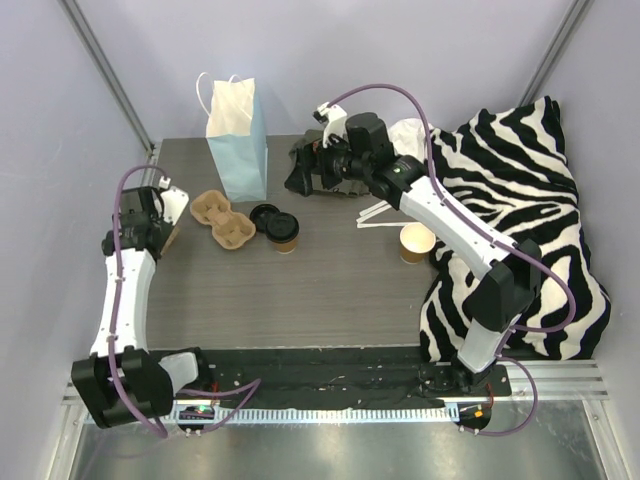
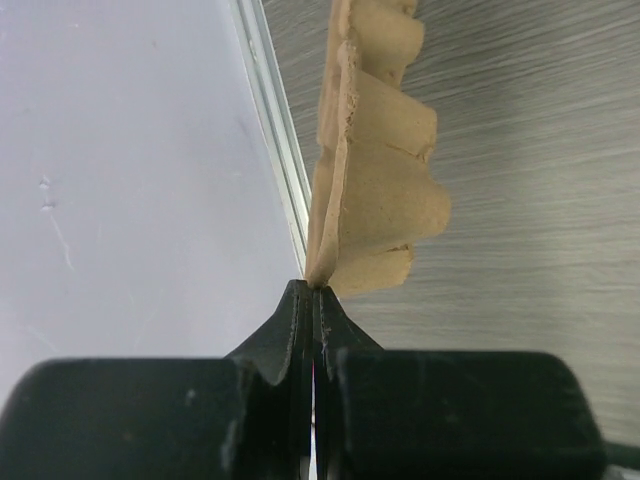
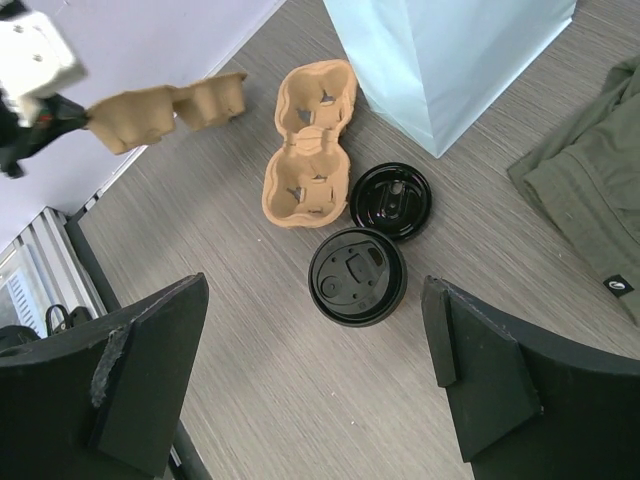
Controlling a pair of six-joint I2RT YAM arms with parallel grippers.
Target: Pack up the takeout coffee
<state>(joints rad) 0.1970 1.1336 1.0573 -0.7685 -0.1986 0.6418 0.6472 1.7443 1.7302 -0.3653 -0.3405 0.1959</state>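
Observation:
The takeout coffee (image 1: 286, 232), a tan cup with a black lid, stands on the table right of the pulp carrier (image 1: 225, 221). From above in the right wrist view, the coffee's lid (image 3: 357, 277) shows between and beyond my open fingers. My right gripper (image 1: 302, 172) hangs open and empty above the table, behind the cup; it also shows in its own view (image 3: 312, 305). My left gripper (image 2: 313, 290) is shut on the rim of a second pulp carrier (image 2: 375, 150) and holds it off the table at the left edge (image 1: 172, 236). The blue paper bag (image 1: 240, 140) stands upright behind the carrier.
A loose black lid (image 1: 264, 216) lies next to the coffee. A lidless tan cup (image 1: 417, 242) stands at the right by a zebra-print cloth (image 1: 520, 210). A dark green garment (image 1: 335, 170) lies at the back. White straws (image 1: 378, 215) lie near it.

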